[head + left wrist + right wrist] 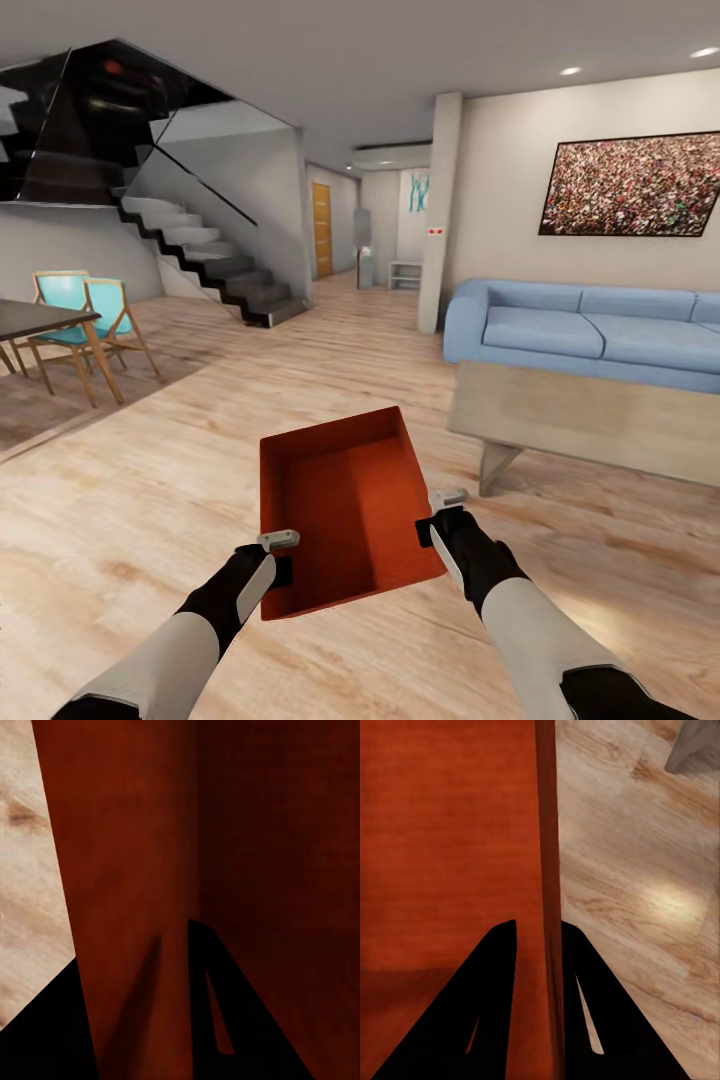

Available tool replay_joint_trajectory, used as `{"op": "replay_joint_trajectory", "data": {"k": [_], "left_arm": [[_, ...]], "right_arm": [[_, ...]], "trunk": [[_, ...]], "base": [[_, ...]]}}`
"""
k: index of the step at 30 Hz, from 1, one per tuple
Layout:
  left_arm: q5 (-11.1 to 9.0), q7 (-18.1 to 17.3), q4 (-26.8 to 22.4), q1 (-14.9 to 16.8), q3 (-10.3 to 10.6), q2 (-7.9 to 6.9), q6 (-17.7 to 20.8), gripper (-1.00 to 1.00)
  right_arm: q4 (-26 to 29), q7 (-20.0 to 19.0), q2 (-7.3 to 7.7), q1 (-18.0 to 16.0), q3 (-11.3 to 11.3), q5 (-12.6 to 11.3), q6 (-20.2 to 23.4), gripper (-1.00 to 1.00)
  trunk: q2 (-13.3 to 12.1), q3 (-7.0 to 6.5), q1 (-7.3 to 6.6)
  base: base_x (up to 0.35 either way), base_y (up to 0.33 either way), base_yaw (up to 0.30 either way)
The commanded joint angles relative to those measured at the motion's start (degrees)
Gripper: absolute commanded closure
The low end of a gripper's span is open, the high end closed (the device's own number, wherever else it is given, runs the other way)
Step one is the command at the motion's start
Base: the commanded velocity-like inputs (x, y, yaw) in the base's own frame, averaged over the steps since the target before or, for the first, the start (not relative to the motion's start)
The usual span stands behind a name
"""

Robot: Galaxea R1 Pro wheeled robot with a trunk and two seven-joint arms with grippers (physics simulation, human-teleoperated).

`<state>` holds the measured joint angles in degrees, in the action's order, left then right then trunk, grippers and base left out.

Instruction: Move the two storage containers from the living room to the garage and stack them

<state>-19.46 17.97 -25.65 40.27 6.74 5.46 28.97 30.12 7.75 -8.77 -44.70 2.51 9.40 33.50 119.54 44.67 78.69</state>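
Pincers come first, nearest to the camera. The left pincer (281, 556) is clamped on the left wall of the storage container (345, 500), near its closest corner; in the left wrist view one dark finger (225, 1012) lies inside against the wall of the container (135, 870) and the other is outside, over the plank floor (30, 892). The right pincer (438, 516) is clamped on the right wall of the same container; in the right wrist view its two fingers (487, 1005) stand on both sides of the thin wall (547, 832), very close together, with the wall between them. The orange-red container is carried between both arms above the light wood floor (150, 500), tilted a little, its open side up and nothing inside.

To the right, near the container but apart from it, stands a low wooden bench (590, 415), and behind it a blue sofa (590, 330). On the left, well apart, are a dark dining table (30, 320) and turquoise chairs (95, 320). Between these the floor runs open straight ahead to the staircase (200, 250) and a corridor with a wooden door (321, 230).
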Motion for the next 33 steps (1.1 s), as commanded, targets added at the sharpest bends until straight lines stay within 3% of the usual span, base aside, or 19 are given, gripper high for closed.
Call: {"op": "replay_joint_trajectory", "data": {"k": [1, 33], "left_arm": [[-0.9, 0.0, -0.1, 0.0, -0.2, -0.10, -0.2, 1.00], [-0.9, 0.0, -0.1, 0.0, -0.2, -0.10, -0.2, 1.00]], "right_arm": [[0.0, -1.0, 0.07, -0.1, -0.3, -5.3, -0.3, 1.00], [0.0, -0.9, 0.07, -0.1, -0.3, -5.3, -0.4, 1.00]], "trunk": [[0.0, 0.00, 0.00], [0.0, 0.00, 0.00]], "base": [[0.231, 0.261, 0.000], [0.265, 0.235, 0.000]]}}
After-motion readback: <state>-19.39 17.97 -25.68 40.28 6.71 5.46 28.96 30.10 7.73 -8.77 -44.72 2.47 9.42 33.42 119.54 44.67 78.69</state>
